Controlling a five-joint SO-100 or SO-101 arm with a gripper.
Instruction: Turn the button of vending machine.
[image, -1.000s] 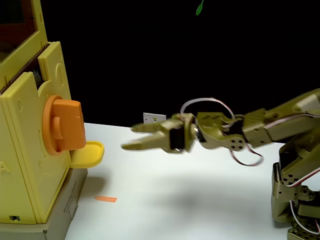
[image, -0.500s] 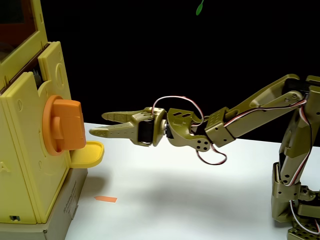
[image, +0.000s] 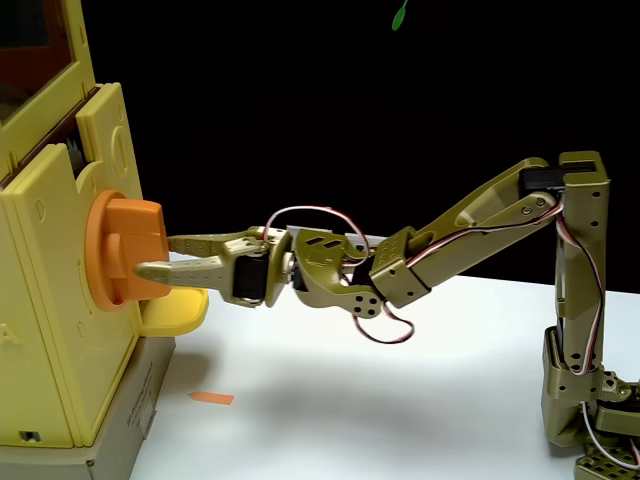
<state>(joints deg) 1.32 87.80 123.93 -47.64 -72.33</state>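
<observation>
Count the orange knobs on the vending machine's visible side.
1. The orange knob sits on the vending machine side panel, just above the small yellow tray; the open gripper reaches it. Other faces are hidden, so more could exist.

No text, label, brand, number or sign can be read anywhere in the fixed view: the pale yellow vending machine (image: 60, 330) carries only moulded dimples and marks on its panels, the orange button (image: 125, 252) is plain, the olive arm (image: 470, 225) bears no marking that can be made out, and the small white card (image: 308, 236) standing on the table (image: 400, 400) behind the arm has a few dark specks (too small and blurred to tell as letters)
</observation>
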